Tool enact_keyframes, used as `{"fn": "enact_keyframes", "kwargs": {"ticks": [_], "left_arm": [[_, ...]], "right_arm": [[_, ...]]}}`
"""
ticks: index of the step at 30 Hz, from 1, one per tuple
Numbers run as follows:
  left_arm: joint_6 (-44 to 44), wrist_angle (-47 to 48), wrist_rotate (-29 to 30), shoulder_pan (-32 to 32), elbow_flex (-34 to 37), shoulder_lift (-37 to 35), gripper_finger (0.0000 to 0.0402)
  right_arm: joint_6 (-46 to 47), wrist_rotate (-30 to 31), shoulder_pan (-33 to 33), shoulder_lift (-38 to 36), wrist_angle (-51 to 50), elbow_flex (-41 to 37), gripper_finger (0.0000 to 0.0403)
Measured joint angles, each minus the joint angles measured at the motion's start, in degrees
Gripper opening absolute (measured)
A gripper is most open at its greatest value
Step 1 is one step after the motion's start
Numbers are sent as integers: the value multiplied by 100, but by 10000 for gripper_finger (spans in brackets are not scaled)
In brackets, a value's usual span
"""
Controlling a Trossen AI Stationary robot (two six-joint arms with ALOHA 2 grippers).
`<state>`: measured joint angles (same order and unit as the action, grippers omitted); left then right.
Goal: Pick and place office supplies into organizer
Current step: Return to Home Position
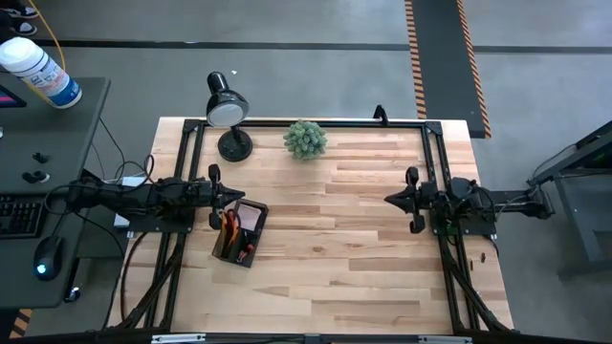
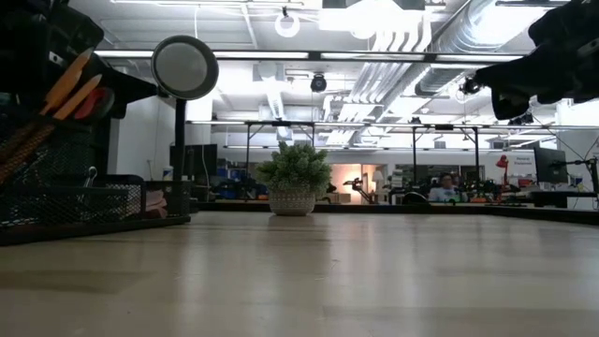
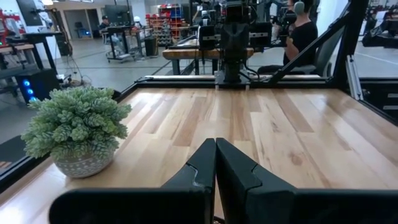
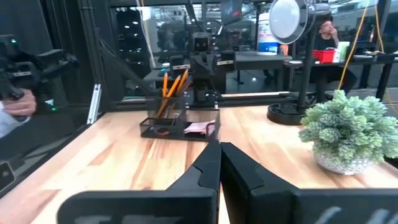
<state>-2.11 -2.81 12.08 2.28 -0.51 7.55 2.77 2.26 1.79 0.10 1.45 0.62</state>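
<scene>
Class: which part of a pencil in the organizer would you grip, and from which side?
The free upper end of the pencils, coming from above: they stand leaning in the organizer, whose mesh walls enclose their lower parts.

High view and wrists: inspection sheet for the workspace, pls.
Surface: wooden table, no loose items seen.
Job's things: organizer on the left side, holding pencils and a pink pad.
Clutter: plant and lamp at the far edge.
Grippers: left gripper by the organizer, fingers shut, empty; right gripper at the right side, shut, empty.
Cables: wires on the side desk.
Surroundings: bottle, keyboard, mouse; a seated person beyond.
</scene>
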Motion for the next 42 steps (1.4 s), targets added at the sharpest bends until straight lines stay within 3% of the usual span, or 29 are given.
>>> {"fn": "enact_keyframes", "kwargs": {"ticks": [17, 42], "left_arm": [[540, -48, -264, 0, -2, 0, 1], [542, -17, -199, -4, -2, 4, 1]], "right_arm": [[-21, 27, -1, 0, -31, 0, 1], [-21, 31, -1, 22, -33, 0, 1]]}}
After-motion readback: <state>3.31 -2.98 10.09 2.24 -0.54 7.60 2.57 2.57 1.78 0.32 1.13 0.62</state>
